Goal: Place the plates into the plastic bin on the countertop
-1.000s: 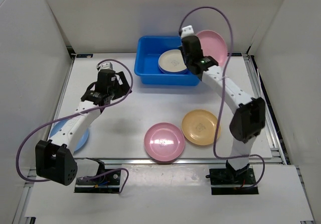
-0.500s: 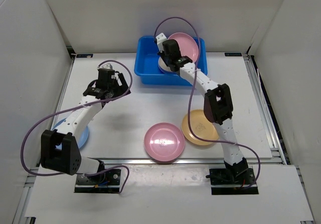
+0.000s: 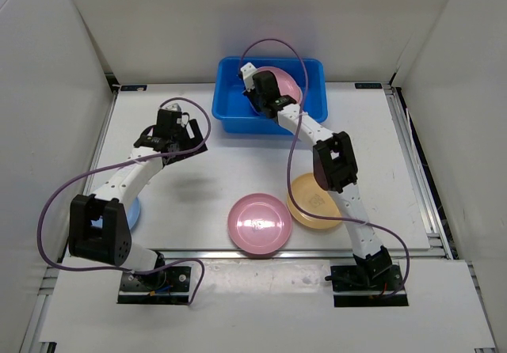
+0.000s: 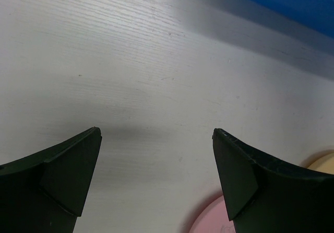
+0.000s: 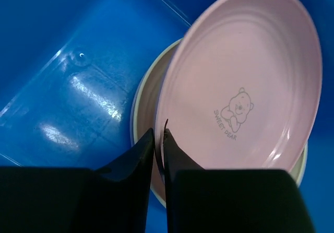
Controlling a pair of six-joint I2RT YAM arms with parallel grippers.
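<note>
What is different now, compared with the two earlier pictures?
The right gripper carried its pink plate leftward from the right end of the blue bin and lowered it, tilted, over the beige plate inside, still pinching the rim. The left gripper stayed open over the table; the second pink plate and the orange plate did not move.

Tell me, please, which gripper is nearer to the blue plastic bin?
Right. The right gripper is over the blue bin, pinching the rim of a pink plate; the left gripper hangs open above the countertop, off the bin's near-left corner.
</note>
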